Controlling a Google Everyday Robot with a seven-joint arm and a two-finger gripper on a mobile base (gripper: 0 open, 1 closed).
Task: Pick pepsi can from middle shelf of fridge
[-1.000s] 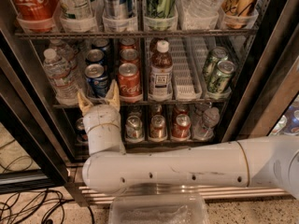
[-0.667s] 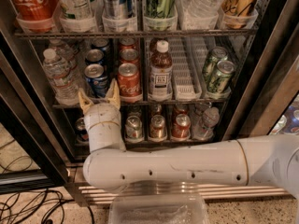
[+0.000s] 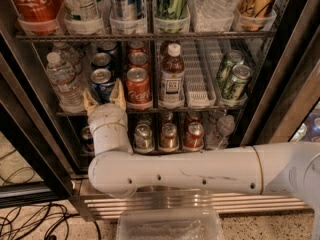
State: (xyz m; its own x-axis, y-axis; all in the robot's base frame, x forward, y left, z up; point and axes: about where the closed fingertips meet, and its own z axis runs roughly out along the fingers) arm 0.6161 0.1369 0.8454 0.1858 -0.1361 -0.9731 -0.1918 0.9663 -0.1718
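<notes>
The fridge [image 3: 295, 59] stands open in front of me. On its middle shelf [image 3: 200, 107] the blue pepsi can [image 3: 103, 80] stands at the front of the second lane from the left, with more blue cans behind it. My gripper [image 3: 104, 97] is open right in front of the can's lower part. One tan fingertip [image 3: 90, 102] is at the can's left and the other [image 3: 119, 91] at its right. The white arm reaches in from the lower right.
Red Coca-Cola cans [image 3: 137, 85] stand just right of the pepsi can, then a brown bottle [image 3: 172, 76] and green cans [image 3: 232, 80]. Water bottles [image 3: 62, 79] are at its left. Cans [image 3: 168, 135] fill the lower shelf. Cables [image 3: 30, 219] lie on the floor at left.
The gripper has edged slightly up and closer to the pepsi can, still open. The cans have not moved.
</notes>
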